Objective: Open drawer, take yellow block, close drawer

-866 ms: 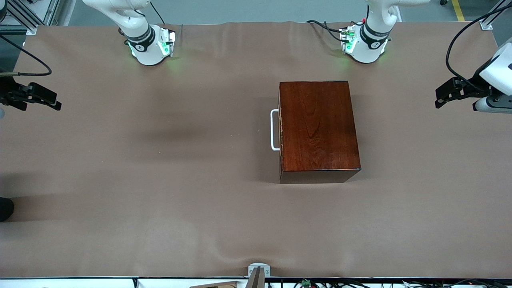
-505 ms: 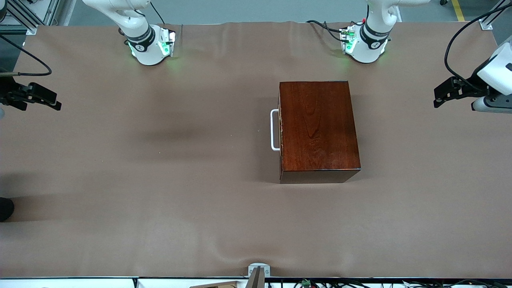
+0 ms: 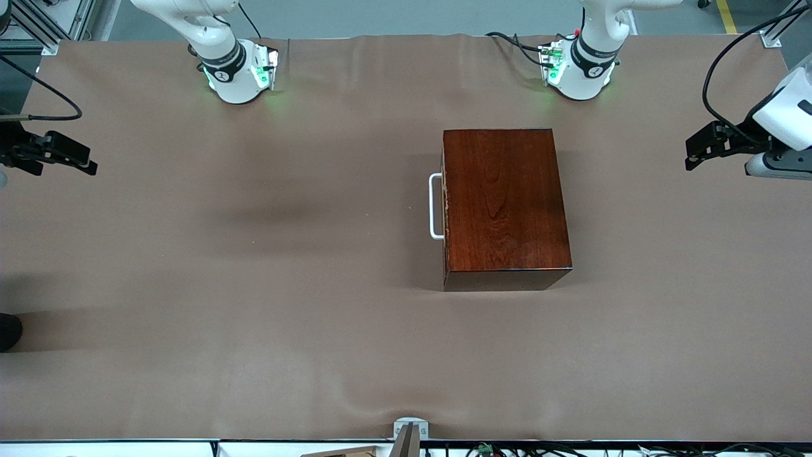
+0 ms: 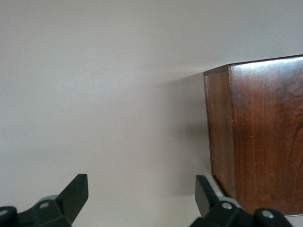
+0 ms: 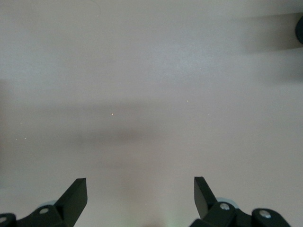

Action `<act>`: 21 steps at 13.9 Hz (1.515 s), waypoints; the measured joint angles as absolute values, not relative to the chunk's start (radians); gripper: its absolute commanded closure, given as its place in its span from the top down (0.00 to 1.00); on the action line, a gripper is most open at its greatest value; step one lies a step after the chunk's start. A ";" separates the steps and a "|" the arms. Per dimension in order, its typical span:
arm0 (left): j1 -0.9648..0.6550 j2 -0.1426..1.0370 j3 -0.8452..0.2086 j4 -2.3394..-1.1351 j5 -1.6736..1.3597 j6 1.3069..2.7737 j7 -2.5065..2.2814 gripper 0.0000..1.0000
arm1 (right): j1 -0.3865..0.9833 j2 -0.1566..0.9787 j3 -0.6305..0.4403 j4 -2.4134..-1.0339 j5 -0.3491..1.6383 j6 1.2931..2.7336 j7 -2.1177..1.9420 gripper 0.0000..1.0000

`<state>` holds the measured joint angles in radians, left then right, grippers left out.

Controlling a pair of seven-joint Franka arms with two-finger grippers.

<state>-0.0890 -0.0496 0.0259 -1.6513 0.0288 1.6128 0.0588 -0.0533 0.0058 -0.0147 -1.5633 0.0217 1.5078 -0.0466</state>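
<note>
The left gripper (image 3: 691, 152) hangs spread and empty over the table's left-arm end, well apart from the box (image 3: 504, 206); the right gripper (image 3: 85, 162), equally wide, waits over the right-arm end. The drawer is shut, its handle (image 3: 435, 206) facing the right arm, so the block is hidden. Opening comes first: a gripper must reach and close on the handle.
</note>
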 measured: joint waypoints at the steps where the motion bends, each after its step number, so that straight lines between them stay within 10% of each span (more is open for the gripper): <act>1: -0.089 -0.050 0.023 -1.651 0.029 1.613 0.059 1.00 | -0.053 0.006 -0.015 -1.563 0.022 1.508 -0.047 1.00; 21: -0.287 0.135 -0.183 -1.518 0.029 1.649 -0.559 1.00 | -0.053 0.006 -0.014 -1.563 0.021 1.509 -0.047 1.00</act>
